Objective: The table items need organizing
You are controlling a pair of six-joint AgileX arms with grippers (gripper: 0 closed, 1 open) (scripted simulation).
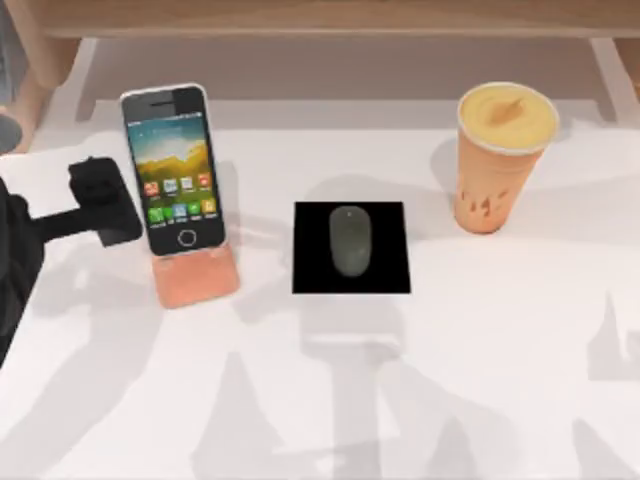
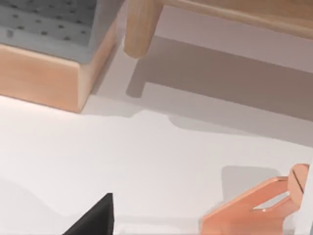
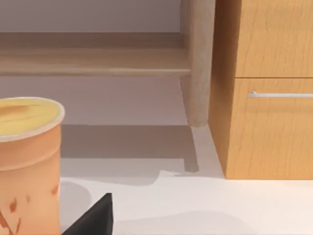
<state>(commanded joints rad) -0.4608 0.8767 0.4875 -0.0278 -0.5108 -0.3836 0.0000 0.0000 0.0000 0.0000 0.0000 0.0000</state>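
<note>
**Inspector:** Start at the top view's left. Your left gripper (image 1: 100, 195) sits just beside the smartphone (image 1: 172, 170), which leans propped on the salmon-pink stand (image 1: 196, 281). I cannot tell from these views whether its fingers are open or shut, so treat that as unconfirmed.

**Operator:** And the rest of the table (image 1: 480, 380)?

**Inspector:** The mouse (image 1: 351, 241) lies on the black pad (image 1: 310, 275) at the centre. The cup (image 1: 500, 155) stands upright at the right, full of yellow drink nearly to the rim. The right wrist view shows that cup (image 3: 27, 156) close by, so your right arm is probably near it, though the gripper itself is not something I can place.

**Operator:** What worries you?

**Inspector:** Three things, all judgement. First, the phone is only resting on the stand; if you pull the left arm away with any sideways brush, you could tip it off or drag the stand (image 2: 254, 210) along the table. Second, the cup: a full, tall vessel (top-heavy, I would say) will slop or topple if the right arm nudges its wall. Third, the pad is thin and loose-looking; a push on the mouse may shift both together.

**Operator:** Advice?

**Inspector:** Retreat the left arm straight away from the phone, and keep the right arm well apart from the cup
</note>
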